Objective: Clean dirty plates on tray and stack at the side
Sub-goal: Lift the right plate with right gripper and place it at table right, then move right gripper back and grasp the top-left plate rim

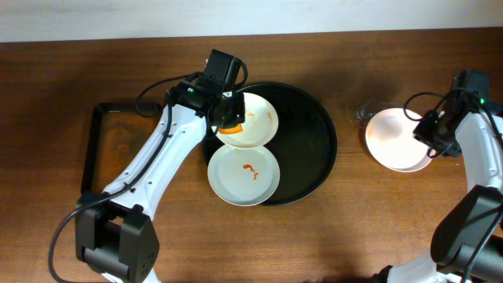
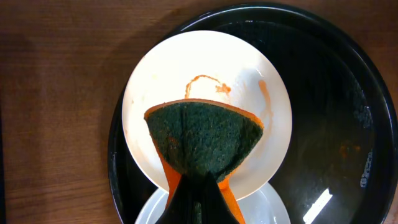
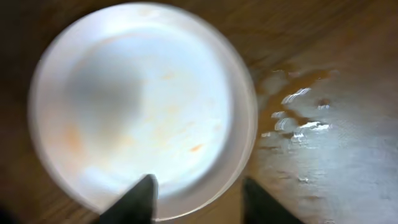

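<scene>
Closest in the left wrist view, the left gripper [image 2: 198, 198] is clamped on the sponge [image 2: 202, 140], which fans out green side up. It looks soft and light, and is best pinched at its narrow end. Below it sits the upper plate [image 2: 186, 68], ringed with orange sauce, on the black tray [image 2: 336, 124]; it overlaps the lower plate [image 1: 232, 185]. The plates look stiff, glossy and probably slippery when wet — better taken by the rim. Farther off, the right gripper [image 3: 199, 194] hangs spread open, holding nothing, over the side plate [image 1: 397, 137] on the table. No writing is readable.
</scene>
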Controlling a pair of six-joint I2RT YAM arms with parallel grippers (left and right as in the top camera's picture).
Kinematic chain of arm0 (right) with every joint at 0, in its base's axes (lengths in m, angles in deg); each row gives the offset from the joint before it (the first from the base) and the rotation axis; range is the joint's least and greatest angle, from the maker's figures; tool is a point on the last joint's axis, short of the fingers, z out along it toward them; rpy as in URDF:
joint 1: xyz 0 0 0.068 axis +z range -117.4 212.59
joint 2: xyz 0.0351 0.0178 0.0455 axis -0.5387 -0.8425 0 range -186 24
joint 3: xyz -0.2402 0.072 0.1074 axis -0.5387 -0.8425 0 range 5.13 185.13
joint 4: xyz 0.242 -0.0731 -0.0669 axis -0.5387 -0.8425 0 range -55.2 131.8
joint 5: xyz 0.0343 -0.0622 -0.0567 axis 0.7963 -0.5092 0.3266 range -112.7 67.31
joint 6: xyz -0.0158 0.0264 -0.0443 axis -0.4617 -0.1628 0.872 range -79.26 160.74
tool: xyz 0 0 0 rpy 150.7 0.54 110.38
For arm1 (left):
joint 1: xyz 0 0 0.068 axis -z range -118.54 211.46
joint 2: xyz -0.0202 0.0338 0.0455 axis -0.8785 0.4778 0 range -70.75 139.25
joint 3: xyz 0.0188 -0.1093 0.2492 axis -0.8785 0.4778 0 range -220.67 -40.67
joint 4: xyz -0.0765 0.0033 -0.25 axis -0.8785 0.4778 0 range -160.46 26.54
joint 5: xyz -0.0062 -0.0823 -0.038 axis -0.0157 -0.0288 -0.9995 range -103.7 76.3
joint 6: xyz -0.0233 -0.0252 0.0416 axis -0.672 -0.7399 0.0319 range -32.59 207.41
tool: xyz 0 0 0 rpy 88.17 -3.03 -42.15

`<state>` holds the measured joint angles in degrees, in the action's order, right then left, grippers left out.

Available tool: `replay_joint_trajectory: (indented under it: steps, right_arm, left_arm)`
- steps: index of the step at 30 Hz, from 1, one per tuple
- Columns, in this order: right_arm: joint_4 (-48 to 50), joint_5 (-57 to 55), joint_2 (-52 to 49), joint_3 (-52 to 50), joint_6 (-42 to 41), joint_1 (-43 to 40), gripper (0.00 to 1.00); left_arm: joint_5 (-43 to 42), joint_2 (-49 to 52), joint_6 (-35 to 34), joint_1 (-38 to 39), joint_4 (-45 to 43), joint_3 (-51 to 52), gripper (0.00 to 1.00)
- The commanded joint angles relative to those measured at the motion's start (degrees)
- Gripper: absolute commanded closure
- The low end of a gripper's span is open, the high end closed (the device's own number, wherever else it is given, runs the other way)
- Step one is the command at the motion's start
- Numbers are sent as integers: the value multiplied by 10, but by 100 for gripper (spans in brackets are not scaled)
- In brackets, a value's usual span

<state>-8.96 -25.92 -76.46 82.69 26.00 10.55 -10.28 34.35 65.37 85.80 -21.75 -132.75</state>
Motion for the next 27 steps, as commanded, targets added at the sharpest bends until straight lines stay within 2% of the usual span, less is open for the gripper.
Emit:
replay_joint_trajectory:
  steps: [1, 3, 5, 8, 9, 11, 16, 18, 21, 27]
  right_arm:
    - [0, 145, 6, 6, 41, -1, 37]
    - [2, 240, 16, 7, 65, 5, 35]
    - [3, 296, 22, 7, 75, 20, 30]
    - [2, 347, 23, 7, 75, 56, 16]
    - [3, 357, 22, 6, 75, 70, 15]
    - [15, 363, 22, 6, 74, 106, 1]
    - [69, 350, 7, 6, 55, 203, 0]
    - [84, 306, -7, 6, 9, 238, 17]
    - [115, 281, -35, 6, -30, 283, 36]
    - [157, 280, -83, 6, -78, 336, 39]
  left_arm:
    - [-2, -19, 3, -3, 0, -11, 100]
    - [-2, -19, 3, -3, 0, -11, 100]
    - [-2, -19, 8, -3, -3, -11, 100]
    - [-1, -19, 21, -3, -13, -11, 100]
    - [-2, -19, 29, -3, -17, -11, 100]
    - [-2, -19, 43, -3, -27, -11, 100]
    - [-2, -18, 57, -3, -63, -11, 100]
    - [-2, -17, 59, -3, -74, -11, 100]
    - [-2, -11, 59, -3, -83, -11, 100]
    - [-2, 1, 59, -14, -84, -11, 100]
